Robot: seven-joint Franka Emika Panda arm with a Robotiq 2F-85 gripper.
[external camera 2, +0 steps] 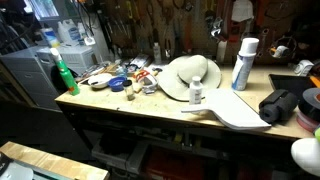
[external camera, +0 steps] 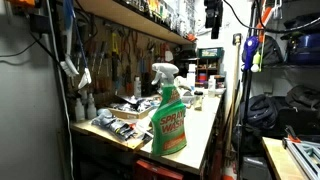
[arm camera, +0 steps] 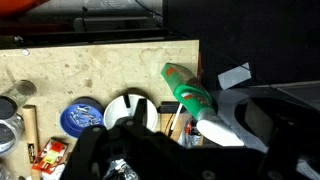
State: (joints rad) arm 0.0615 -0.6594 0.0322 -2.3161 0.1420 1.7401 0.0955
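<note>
Wrist view: gripper (arm camera: 128,152) shows only as two dark, blurred masses at the bottom edge. Fingers blurred, but fully open, with nothing held btwn them. Nothing visibly carried. Appears to hang well above the bench, looking down.

Nearest thing: green plastic spray bottle (arm camera: 192,97) w/ white trigger head, seen between the gripper's fingers in the wrist view but far below them. In both exterior views it stands upright (external camera: 168,112) at one end of the plywood bench top (arm camera: 100,70), close to the corner (external camera 2: 63,76).

Around it: blue round bowl (arm camera: 80,116), white round bowl (arm camera: 127,107), clear jars (arm camera: 8,128) at frame left, small red/orange bits near the gripper (too blurred to name). Farther along the bench: pale wide-brimmed hat (external camera 2: 186,72) and white aerosol can (external camera 2: 243,62), well apart from the bottle.

Risks (judgement):
- Bottle is tall, narrow-based and near the bench edge; a sideways nudge from a finger could tip it or push it off.
- Trigger head sticks out to one side; a descent not centred on the body could catch it and twist the bottle.
- Smooth, tapered plastic; a pinch high on the neck may slip.
- Clutter just beside it; a wide approach could sweep the bowls.
</note>
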